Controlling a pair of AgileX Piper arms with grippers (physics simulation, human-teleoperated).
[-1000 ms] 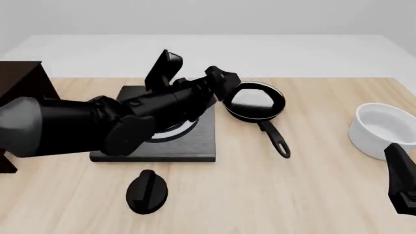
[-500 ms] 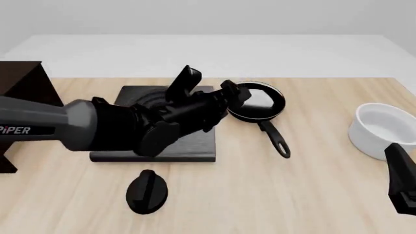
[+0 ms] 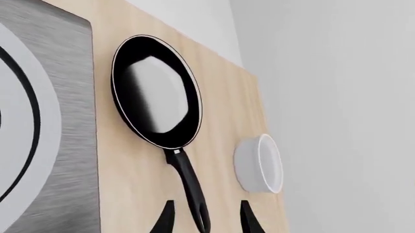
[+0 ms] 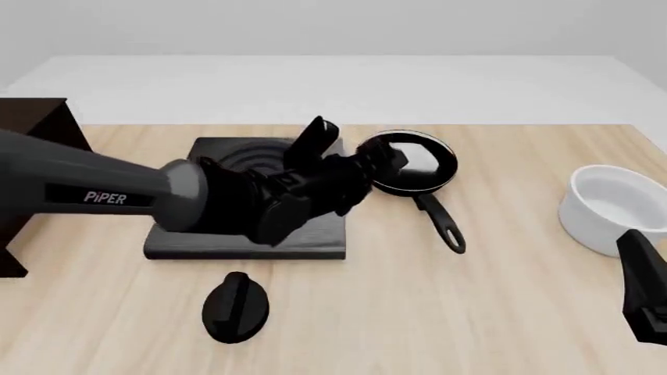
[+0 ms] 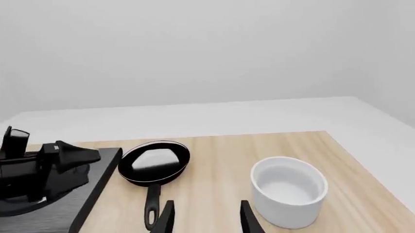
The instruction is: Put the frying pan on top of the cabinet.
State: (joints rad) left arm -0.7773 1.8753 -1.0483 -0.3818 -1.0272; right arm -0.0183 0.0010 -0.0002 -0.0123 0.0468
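The frying pan [image 4: 422,168] is a small glossy black pan lying on the table to the right of the stove plate, its long handle [image 4: 443,223] pointing toward me. It also shows in the left wrist view [image 3: 155,104] and the right wrist view [image 5: 154,162]. My left gripper [image 4: 383,158] is open and empty, hovering at the pan's left rim; in its own view [image 3: 206,221] the handle's end lies between the fingertips, farther off. The cabinet [image 4: 31,129] is dark brown at the far left edge, mostly cut off. My right gripper [image 4: 644,281] is open and empty [image 5: 206,221] at the near right.
A flat square black stove plate [image 4: 250,226] lies under my left arm. A black oval knob [image 4: 234,307] lies near the front edge. A white bowl [image 4: 615,207] stands on the right, also seen in the right wrist view [image 5: 288,189].
My left arm has stretched further to the right over the stove plate, bringing its gripper to the pan's left rim. The pan and the right arm have not moved.
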